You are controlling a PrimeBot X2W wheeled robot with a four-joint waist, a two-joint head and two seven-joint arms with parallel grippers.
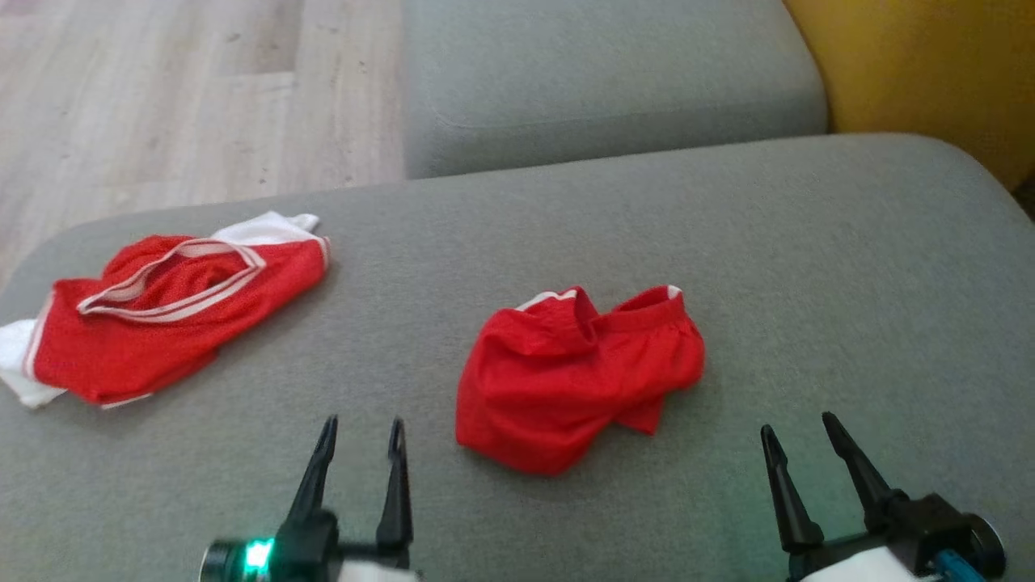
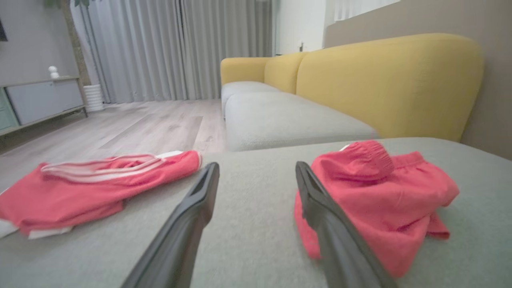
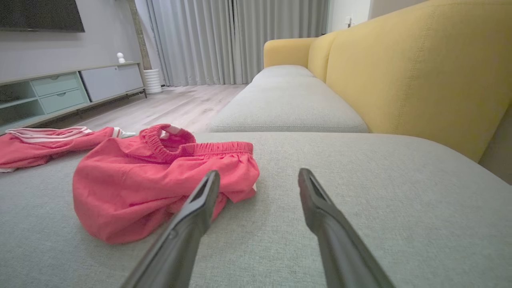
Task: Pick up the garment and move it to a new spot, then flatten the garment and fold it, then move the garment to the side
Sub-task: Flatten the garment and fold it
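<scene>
Counting two reds — crumpled garment [image 1: 574,376], striped garment [image 1: 174,319] | left pincer [image 1: 363,422], right pincer [image 1: 798,423]: both released

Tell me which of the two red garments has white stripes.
The flatter red garment at the left; the crumpled one in the middle is nearly plain red.

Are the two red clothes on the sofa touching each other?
No, a strip of bare grey sofa cushion lies between the crumpled red shorts and the red garment with white stripes.
</scene>
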